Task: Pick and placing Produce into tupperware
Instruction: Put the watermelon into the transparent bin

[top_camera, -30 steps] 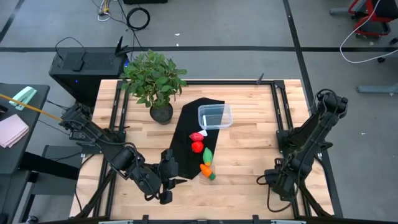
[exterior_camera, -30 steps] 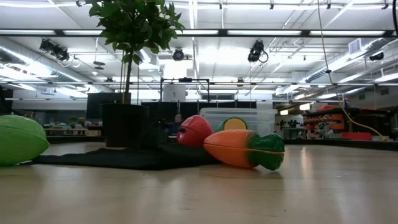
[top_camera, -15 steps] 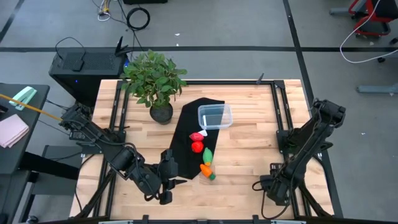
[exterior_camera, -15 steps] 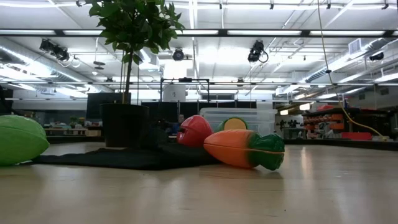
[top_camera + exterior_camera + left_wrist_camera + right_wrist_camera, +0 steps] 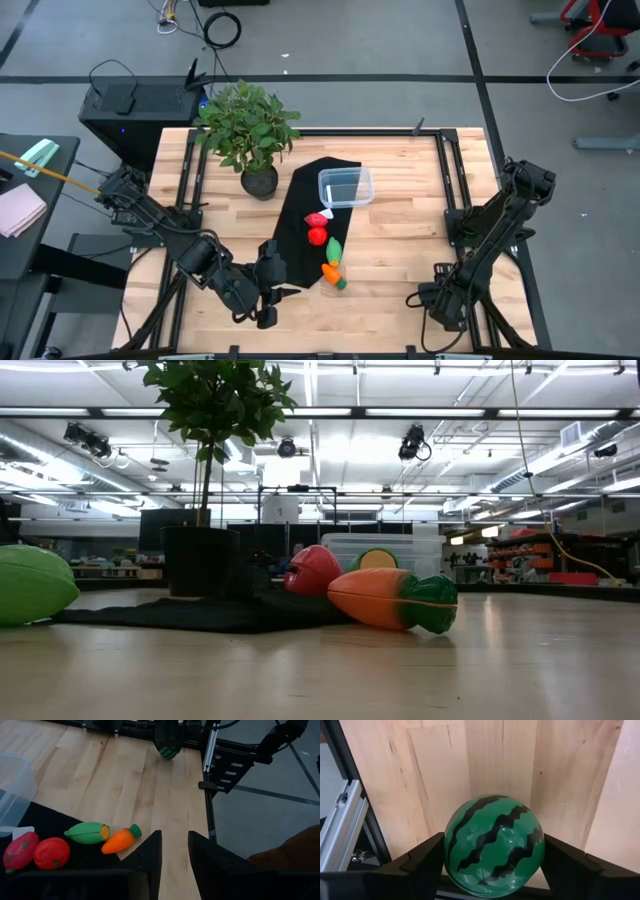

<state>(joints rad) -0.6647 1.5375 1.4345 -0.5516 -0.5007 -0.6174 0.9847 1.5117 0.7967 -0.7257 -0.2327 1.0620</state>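
The dark-green striped ball (image 5: 493, 845) sits on the bare wood near the table's near right corner, between the fingers of my right gripper (image 5: 493, 851), which is shut on it. In the high view the right gripper (image 5: 432, 298) hides the ball. Two red pieces (image 5: 317, 228) and the green oblong (image 5: 334, 249) lie on the black cloth (image 5: 300, 215), the orange carrot at its edge. The lime-green piece (image 5: 30, 582) shows only in the low view. The clear tupperware (image 5: 345, 186) stands at the cloth's far end. My left gripper (image 5: 272, 290) waits open over the near edge, empty. My right gripper holds the striped ball by its two opposite sides (image 5: 451, 851), pinched between the two fingers (image 5: 427, 857), which come from above, pointing down. The ball's underside is hidden by the ball itself, so whether it rests on the wood I cannot tell.
A leafy potted plant (image 5: 248, 130) stands at the far left of the table, beside the cloth. Black frame rails (image 5: 450, 200) run along the table's left and right sides. Bare wood lies between the cloth and the right arm.
My right gripper has moved down and toward the table's near edge, and has just closed on the striped ball. The produce on the cloth and the left arm have stayed where they were.
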